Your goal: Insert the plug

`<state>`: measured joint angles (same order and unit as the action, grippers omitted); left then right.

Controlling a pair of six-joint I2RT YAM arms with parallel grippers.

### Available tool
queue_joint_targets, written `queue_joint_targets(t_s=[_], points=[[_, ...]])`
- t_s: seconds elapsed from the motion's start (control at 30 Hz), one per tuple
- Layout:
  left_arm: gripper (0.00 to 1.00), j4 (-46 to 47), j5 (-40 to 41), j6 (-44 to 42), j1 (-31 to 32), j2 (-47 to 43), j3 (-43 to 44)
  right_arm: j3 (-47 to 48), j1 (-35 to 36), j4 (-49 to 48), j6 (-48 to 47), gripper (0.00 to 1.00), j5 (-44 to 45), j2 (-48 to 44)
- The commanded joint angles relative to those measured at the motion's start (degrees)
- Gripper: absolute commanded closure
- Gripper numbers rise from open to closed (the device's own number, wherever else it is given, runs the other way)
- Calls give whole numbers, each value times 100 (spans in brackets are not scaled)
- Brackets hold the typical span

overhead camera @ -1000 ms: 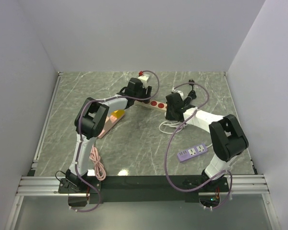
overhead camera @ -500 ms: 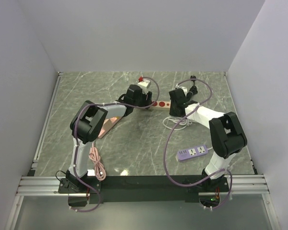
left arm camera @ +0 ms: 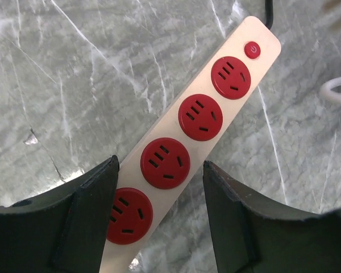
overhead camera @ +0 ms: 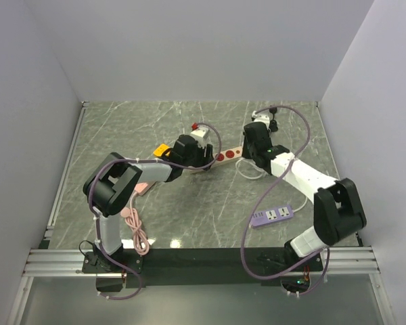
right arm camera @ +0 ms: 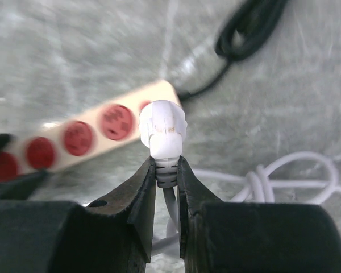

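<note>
**Approach step: white plug in hand, not yet seated**

The right end effector (right arm camera: pixel 166 170) is clamped on the white plug (right arm camera: pixel 163 128) at its ribbed collar, near the cord end of the beige power strip (right arm camera: pixel 74 139). The left end effector (left arm camera: pixel 161 185) has its fingers apart, straddling the strip, and I judge it is there to steady it. The next move calls for lining the prongs up with one red socket and pressing straight in. No view shows the prongs, so I cannot tell their orientation. The left wrist view shows four empty sockets and the switch sharply, while the right wrist view blurs them. Only the overhead view shows the yellow plug adapter (overhead camera: pixel 161 149) on the bench (overhead camera: pixel 189 203) beside the left arm, untouched, with the purple strip (overhead camera: pixel 272 215) well apart.
</note>
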<state>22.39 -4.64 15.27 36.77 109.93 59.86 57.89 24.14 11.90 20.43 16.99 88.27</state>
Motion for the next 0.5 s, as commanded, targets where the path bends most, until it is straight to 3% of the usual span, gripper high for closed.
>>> queue_joint_targets(t_s=[0.0, 0.23, 0.47], points=[[34, -561, -169, 275, 128, -95, -246, 20, 266, -698, -399, 100, 164, -407], [34, -499, -300, 293, 67, 125, -229, 442, 600, -636, -530, 100, -117, 330], [34, -446, -362, 284, 58, 116, -290, 812, 838, -496, -610, 100, 260, 867]])
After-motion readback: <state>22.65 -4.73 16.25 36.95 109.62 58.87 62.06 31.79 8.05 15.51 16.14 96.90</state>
